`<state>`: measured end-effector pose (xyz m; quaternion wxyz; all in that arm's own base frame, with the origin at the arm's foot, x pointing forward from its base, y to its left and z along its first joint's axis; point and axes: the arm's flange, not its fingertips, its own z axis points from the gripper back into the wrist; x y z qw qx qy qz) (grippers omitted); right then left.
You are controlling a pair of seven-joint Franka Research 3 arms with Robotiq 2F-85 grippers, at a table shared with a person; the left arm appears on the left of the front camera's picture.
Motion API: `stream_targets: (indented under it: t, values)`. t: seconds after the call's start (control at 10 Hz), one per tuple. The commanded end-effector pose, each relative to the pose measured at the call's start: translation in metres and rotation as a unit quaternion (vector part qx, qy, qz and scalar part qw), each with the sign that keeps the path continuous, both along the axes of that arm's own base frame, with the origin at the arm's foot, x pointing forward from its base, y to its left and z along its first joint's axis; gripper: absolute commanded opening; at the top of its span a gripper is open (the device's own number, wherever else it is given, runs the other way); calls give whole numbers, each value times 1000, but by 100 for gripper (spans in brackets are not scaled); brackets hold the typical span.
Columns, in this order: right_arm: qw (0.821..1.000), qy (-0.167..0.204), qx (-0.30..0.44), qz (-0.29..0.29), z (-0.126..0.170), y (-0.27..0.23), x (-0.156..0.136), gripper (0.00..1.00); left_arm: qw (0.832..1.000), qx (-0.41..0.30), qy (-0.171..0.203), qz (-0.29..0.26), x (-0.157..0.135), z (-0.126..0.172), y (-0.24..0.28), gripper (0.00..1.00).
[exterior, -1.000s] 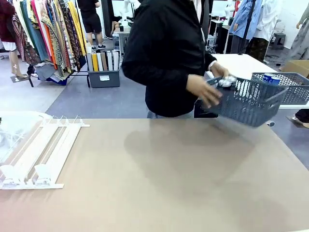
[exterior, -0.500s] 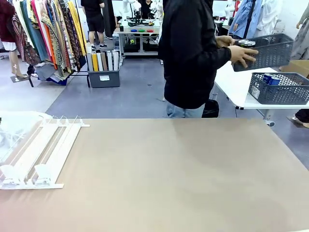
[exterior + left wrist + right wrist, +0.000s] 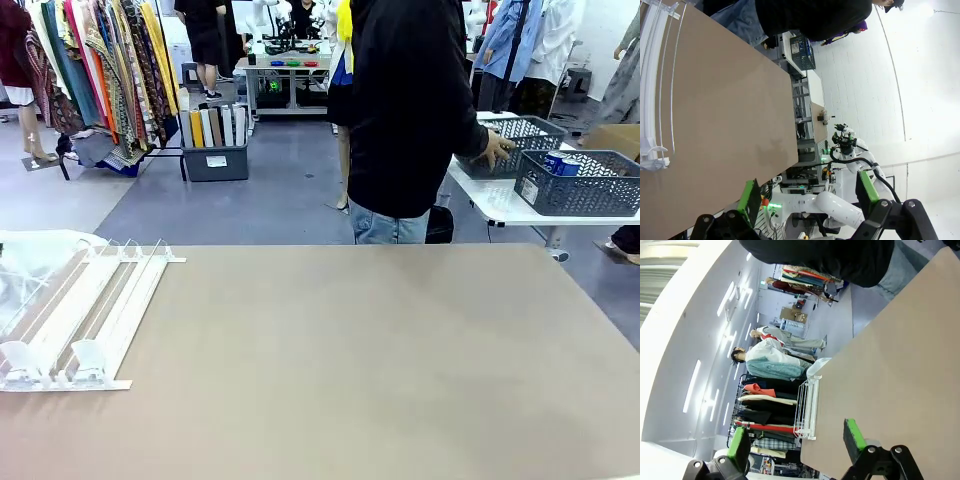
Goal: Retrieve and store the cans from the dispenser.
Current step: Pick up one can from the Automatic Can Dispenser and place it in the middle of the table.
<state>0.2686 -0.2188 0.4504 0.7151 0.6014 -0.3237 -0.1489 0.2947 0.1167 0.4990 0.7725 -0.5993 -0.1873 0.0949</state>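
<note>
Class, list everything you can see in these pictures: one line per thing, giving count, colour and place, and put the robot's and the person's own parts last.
table: one, tan, spanning the foreground.
dispenser: one, white and clear, lanes bare, at the table's left edge.
baskets: two, grey lattice, on the white side table behind right; near one, far one.
cans: blue tops showing in the near basket; count unclear.
clothes rack: one, multicoloured garments, far left.
people: several; nearest one, black top and jeans, turned away at the far edge; hand on the far basket.
left end effector: one, black with green pads, open, holding nothing.
right end effector: one, black with green pads, open, holding nothing.
</note>
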Motion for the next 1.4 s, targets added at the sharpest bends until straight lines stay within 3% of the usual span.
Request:
stream_targets:
  t: [0.0, 1.3]
  values:
    - [1000, -9, 3, -3, 3, 2, 2, 100, 1000, -5, -13, -1, 1, 0, -1, 100]
    - [1000, -9, 3, -3, 3, 2, 2, 100, 1000, -5, -13, -1, 1, 0, -1, 100]
